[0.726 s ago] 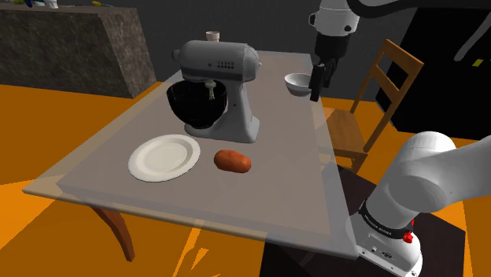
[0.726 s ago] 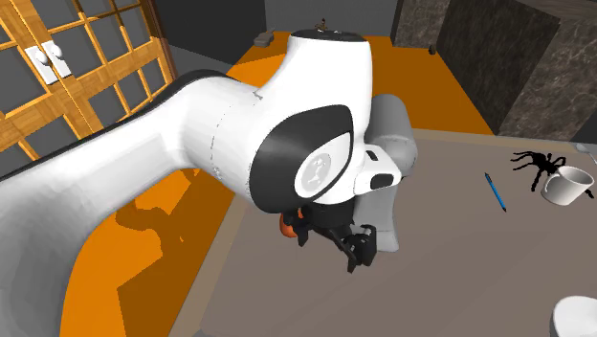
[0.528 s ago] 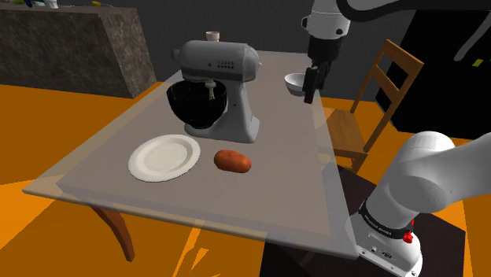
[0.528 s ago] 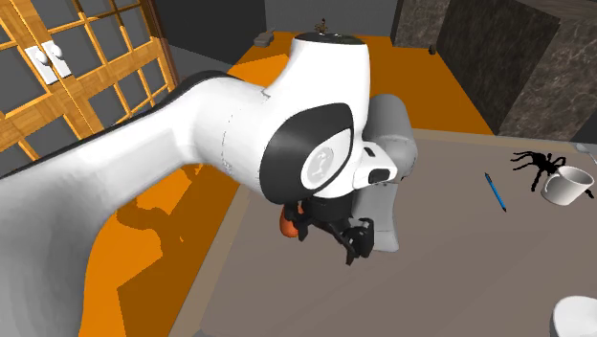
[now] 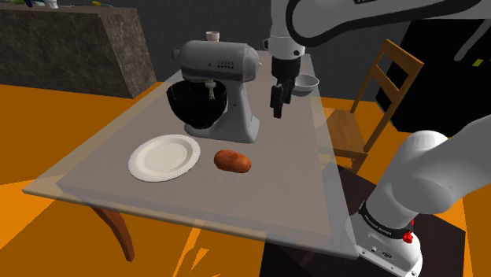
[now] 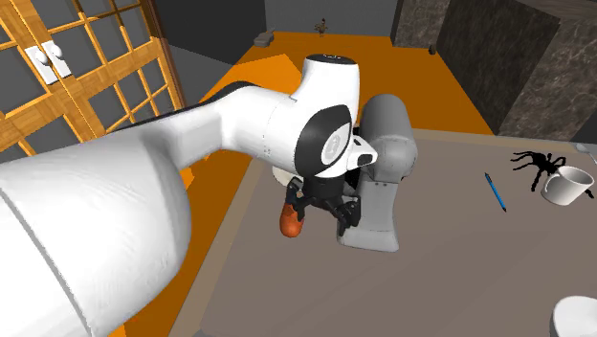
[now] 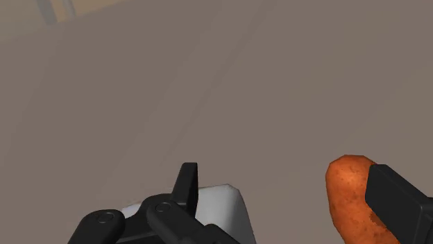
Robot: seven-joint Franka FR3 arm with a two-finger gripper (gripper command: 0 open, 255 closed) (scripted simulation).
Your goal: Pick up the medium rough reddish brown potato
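Tool point(image 5: 277, 104) hangs off the white arm above the grey counter point(image 5: 94, 169), pointing down. In the shoulder view it sits just to the right of the grey stand mixer point(image 5: 228, 79) and in front of a small pale bowl point(image 5: 305, 82). Fingers point(image 7: 186, 184) stand apart in the wrist view, with nothing clasped between them, so the tool is open and empty. Potato point(image 5: 233, 161) is reddish brown with a rough skin and lies on its side on the counter. It is close in front of the mixer's base and just beside a white plate point(image 5: 164, 157), on the plate's right in the shoulder view; potato and plate look apart, not touching. Tool is clear of the potato, higher and further back over the counter. In the wrist view one finger overlaps the potato's edge; a pale rounded shape by the other finger cannot be identified. Second exterior view: the potato shows orange-brown near the counter's edge, just beside the dark tool and partly hidden by it. Well apart on the far side of the counter lie a blue pen point(image 6: 495, 191), a black spider figure point(image 6: 536, 165) and a white mug point(image 6: 566, 184). A wooden chair point(image 5: 376, 94) stands at the counter's right side in the shoulder view.
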